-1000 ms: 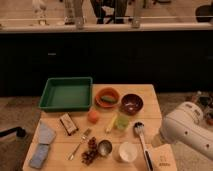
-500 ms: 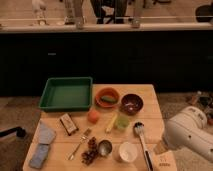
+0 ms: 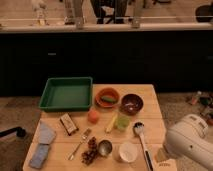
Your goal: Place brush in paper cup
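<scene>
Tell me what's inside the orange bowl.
A green object lies in the orange bowl; the bottom beneath it is hidden. The gripper is partly in view beside the white arm, lower right.

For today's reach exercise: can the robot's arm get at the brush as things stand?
Probably yes: the brush lies on the right of the table, nearest the arm, nothing over it; only the paper cup sits close beside it. The gripper is partly in view, lower right.

My arm [image 3: 189, 141] enters at lower right as one white, rounded housing segment, its bulk sloping down toward the right edge. My claw is partly in view, the rest hidden by that housing
</scene>
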